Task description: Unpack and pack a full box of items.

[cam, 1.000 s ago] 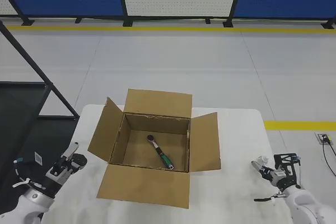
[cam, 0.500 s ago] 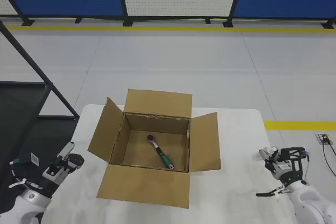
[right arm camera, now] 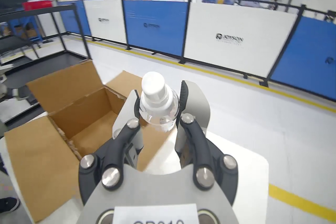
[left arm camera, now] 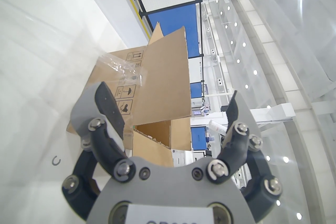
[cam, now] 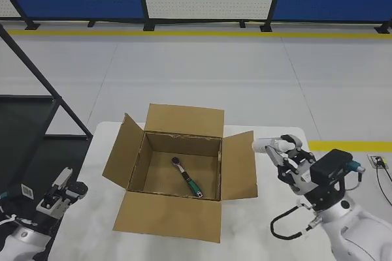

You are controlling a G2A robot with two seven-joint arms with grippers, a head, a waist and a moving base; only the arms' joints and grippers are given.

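An open cardboard box [cam: 176, 215] stands in the middle of the white table [cam: 274, 228], all flaps spread. A ratchet wrench [cam: 187, 175] with a green handle lies on its floor. My right gripper [cam: 284, 151] hangs above the table just right of the box's right flap, shut on a small clear bottle [right arm camera: 158, 105] with a white cap; the cap [cam: 260, 145] points away from the box. My left gripper [cam: 60, 189] stays off the table's left edge, open with nothing between its fingers [left arm camera: 109, 104], facing the box [left arm camera: 157, 83].
Clear tape [left arm camera: 122, 70] curls off the box's side flap. A black metal rack [cam: 26, 98] stands to the left of the table. Blue and white fence panels [right arm camera: 199, 33] line the far floor. Bare table lies to the right of the box.
My right gripper rose from the table's right edge and swung left toward the box with the bottle. My left gripper drew back to the left, away from the table.
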